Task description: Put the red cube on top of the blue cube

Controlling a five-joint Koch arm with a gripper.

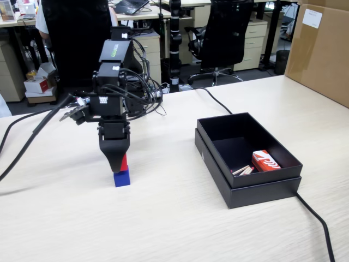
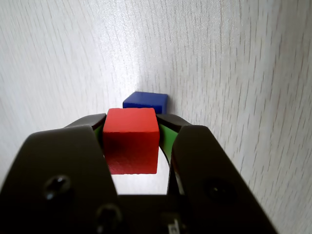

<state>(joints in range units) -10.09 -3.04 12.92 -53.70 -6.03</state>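
The red cube (image 2: pixel 130 140) is clamped between the two black jaws of my gripper (image 2: pixel 131 122), which is shut on it. In the fixed view only a sliver of the red cube (image 1: pixel 124 162) shows beside the gripper (image 1: pixel 117 166), directly above the blue cube (image 1: pixel 122 178). The blue cube stands on the light wooden table, left of centre. In the wrist view the blue cube (image 2: pixel 146 101) peeks out just beyond the red one. Whether the two cubes touch cannot be told.
An open black box (image 1: pixel 246 184) lies to the right in the fixed view, holding a red-and-white packet (image 1: pixel 265 161) and small sticks. Black cables (image 1: pixel 316 218) run across the table. A cardboard box (image 1: pixel 322 46) stands at the far right.
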